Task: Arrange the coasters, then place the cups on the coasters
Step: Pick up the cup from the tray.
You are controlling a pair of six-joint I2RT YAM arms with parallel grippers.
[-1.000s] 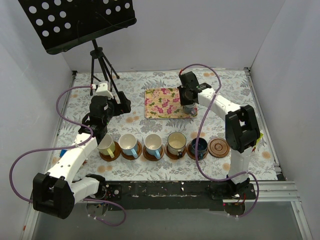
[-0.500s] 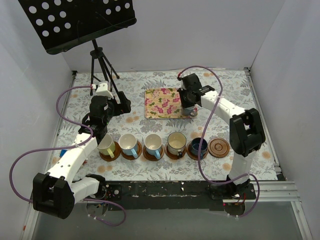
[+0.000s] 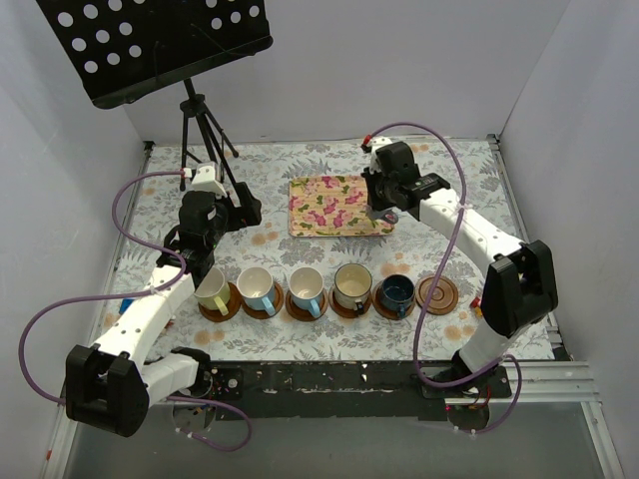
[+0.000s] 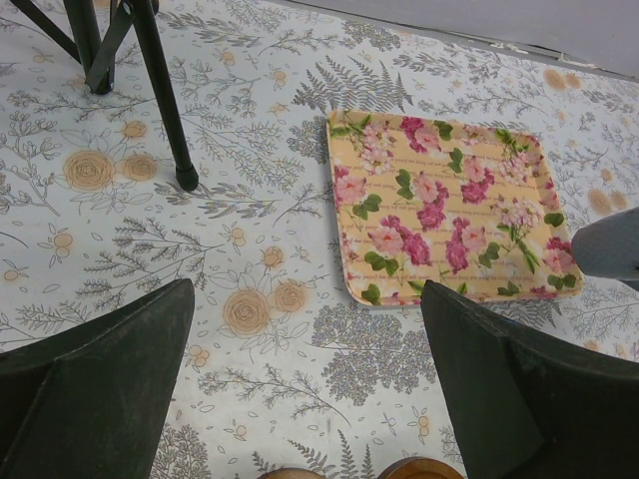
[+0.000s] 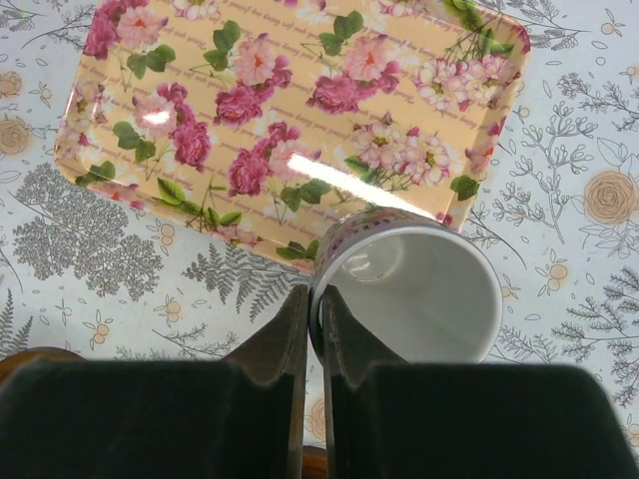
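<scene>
The right end effector (image 5: 314, 299) is pinched narrow on the rim of a small grey-blue ceramic mug with a white inside (image 5: 419, 289), one finger inside the mouth and one outside. The mug tips toward the wrist camera, and it sits over the near right corner of a rectangular yellow tray printed with pink flowers (image 5: 250, 90) - whether its base touches anything cannot be told. From above, that arm reaches from its base at the near right across to the tray, which lies at the middle of the table (image 3: 469, 170), on a grey fern-and-rose patterned cloth. The left end effector (image 4: 307, 289) stands wide, both dark fingers spread with nothing between them, hovering near the left end of a row of six round reddish-brown wooden coasters along the near side of the table. Five of them carry cups: from the left, a pale yellow-green mug (image 3: 212, 287), a light blue mug (image 3: 258, 289), a second light blue mug (image 3: 306, 287), a cream mug with a dark rim (image 3: 351, 286) and a dark blue mug (image 3: 396, 292). The sixth coaster (image 3: 437, 294), at the right end, lies bare - well apart from the mug being gripped. At the far left a black perforated music stand (image 3: 150, 40) rises on a tripod.
</scene>
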